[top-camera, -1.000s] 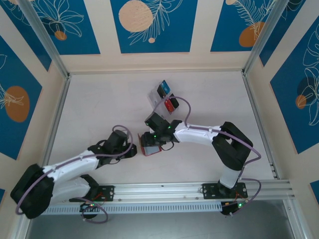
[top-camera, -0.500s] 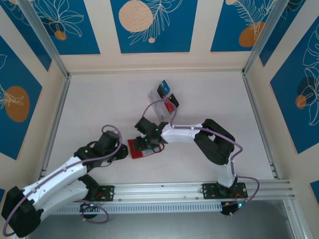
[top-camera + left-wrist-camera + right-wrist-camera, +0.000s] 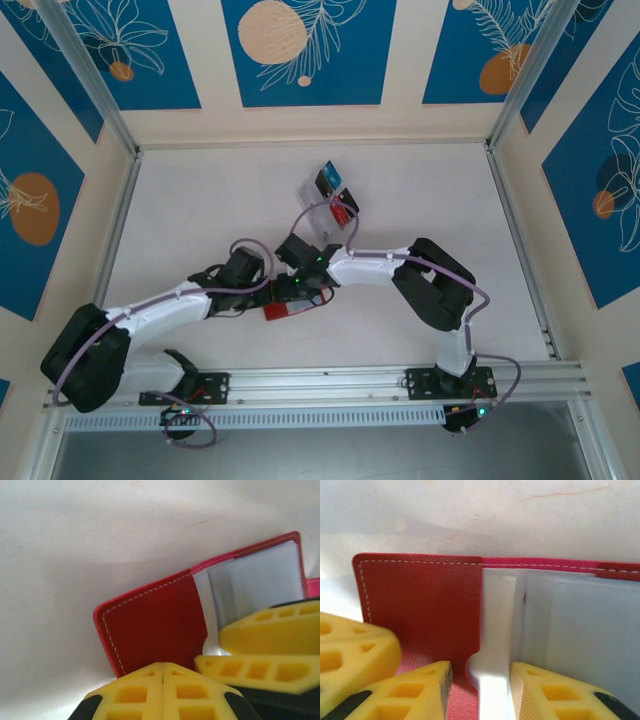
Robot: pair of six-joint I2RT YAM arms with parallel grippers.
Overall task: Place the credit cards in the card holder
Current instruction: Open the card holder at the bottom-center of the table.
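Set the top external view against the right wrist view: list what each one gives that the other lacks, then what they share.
Top external: the left arm and right arm, the clear rack holding the credit cards. Right wrist: the card holder up close, its grey lining and white stitching, lining between the right claw's parted fingers. Shared: the opened card holder, the table and the right claw.

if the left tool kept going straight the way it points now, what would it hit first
Most likely the card holder: its red flap stands directly ahead of the shut left tool, seemingly very close, though depth is unclear.
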